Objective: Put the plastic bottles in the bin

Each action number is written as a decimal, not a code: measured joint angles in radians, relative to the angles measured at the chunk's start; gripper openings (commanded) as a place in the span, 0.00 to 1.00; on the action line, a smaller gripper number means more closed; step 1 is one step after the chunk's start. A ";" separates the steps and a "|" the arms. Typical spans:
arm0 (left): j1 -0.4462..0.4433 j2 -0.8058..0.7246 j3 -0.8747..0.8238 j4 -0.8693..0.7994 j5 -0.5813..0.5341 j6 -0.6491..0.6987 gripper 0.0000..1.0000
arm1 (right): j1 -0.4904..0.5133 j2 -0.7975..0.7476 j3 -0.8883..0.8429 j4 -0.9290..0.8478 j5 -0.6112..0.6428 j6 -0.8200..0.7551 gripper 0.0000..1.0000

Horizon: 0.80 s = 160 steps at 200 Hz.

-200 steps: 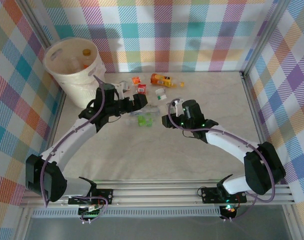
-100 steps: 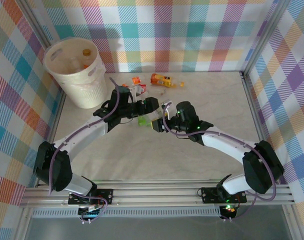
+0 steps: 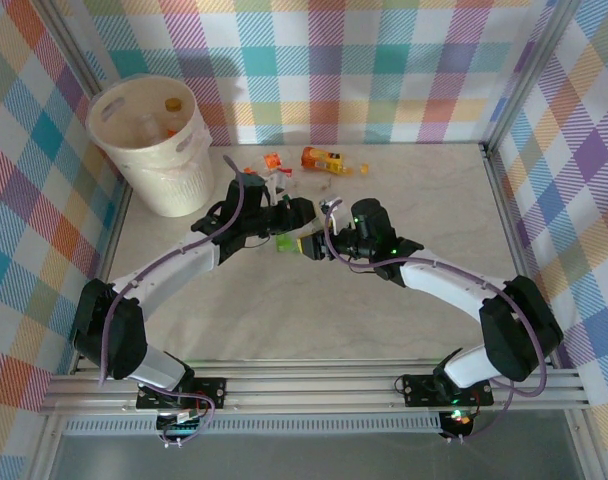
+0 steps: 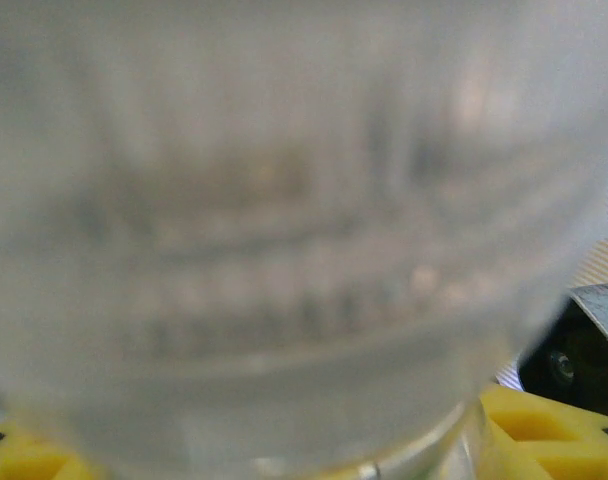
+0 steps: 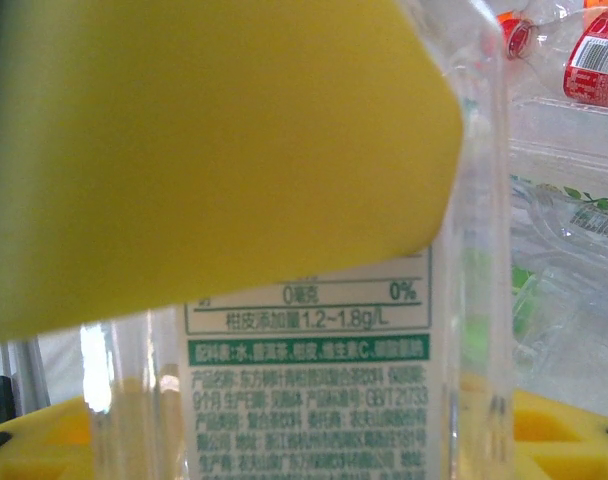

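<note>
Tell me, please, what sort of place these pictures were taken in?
Most likely a robot test cell in a lab, not a home: plaid cloth walls box in the table, two arms are bolted to an aluminium rail, and plastic bottles lie scattered near a bin.

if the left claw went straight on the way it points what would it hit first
A clear bottle, right between its fingers, apparently the one the right claw holds; the view is too blurred to tell contact.
</note>
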 measured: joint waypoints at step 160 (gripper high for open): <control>-0.006 -0.026 0.000 -0.044 -0.145 0.013 0.53 | 0.006 -0.097 0.000 -0.058 0.048 -0.076 1.00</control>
